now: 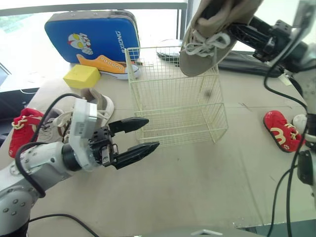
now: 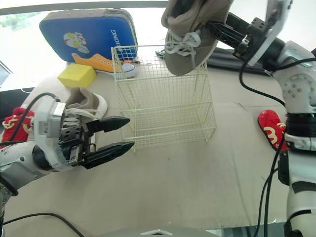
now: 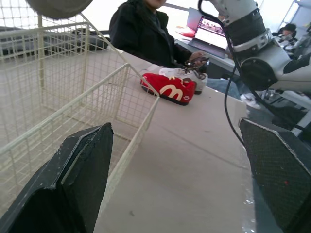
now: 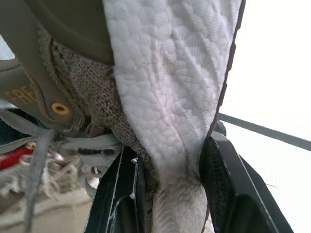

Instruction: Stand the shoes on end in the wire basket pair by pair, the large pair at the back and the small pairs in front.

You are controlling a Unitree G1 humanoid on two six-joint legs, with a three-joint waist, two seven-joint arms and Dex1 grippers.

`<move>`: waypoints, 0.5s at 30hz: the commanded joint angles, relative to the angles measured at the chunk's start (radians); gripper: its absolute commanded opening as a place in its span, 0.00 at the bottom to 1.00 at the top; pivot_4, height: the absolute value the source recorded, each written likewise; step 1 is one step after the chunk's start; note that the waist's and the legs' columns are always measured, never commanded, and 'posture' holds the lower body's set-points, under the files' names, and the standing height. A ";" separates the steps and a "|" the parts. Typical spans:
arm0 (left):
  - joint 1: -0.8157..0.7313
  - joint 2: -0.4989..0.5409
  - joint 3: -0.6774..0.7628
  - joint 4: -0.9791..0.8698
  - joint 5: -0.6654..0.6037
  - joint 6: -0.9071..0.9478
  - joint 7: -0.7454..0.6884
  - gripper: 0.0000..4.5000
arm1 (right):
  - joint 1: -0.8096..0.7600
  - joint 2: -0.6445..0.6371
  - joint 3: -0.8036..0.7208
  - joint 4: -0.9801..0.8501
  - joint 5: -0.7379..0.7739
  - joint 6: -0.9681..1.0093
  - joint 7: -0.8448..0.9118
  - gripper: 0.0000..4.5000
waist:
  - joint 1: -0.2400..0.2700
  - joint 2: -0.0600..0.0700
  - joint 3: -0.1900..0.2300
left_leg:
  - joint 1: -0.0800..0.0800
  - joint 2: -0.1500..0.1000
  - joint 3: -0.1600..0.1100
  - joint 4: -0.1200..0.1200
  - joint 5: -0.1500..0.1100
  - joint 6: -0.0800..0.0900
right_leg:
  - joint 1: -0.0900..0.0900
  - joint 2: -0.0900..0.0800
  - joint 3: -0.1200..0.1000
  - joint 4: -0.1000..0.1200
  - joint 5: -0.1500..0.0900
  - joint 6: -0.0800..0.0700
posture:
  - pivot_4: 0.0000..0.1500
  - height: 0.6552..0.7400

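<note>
The right jaws are clamped on the side of a large tan shoe (image 1: 203, 52), which hangs toe-down over the back right of the wire basket (image 1: 173, 106), itself holding no shoes. The left jaws gape wide, gripping nothing, poised above the surface (image 1: 197, 187) just beside the basket's front left corner. A second tan shoe (image 2: 86, 104) lies behind the left arm; a red shoe (image 1: 280, 129) lies well to the right.
</note>
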 commanded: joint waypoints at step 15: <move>0.126 -0.016 0.027 -0.057 0.112 -0.147 -0.040 1.00 | -0.321 0.099 0.015 0.687 -0.370 -0.408 0.435 0.18 | -0.013 -0.002 -0.002 | 0.003 -0.002 0.001 -0.009 -0.003 -0.002 | -0.001 -0.002 0.003 -0.001 0.001 -0.001 | 1.00 1.00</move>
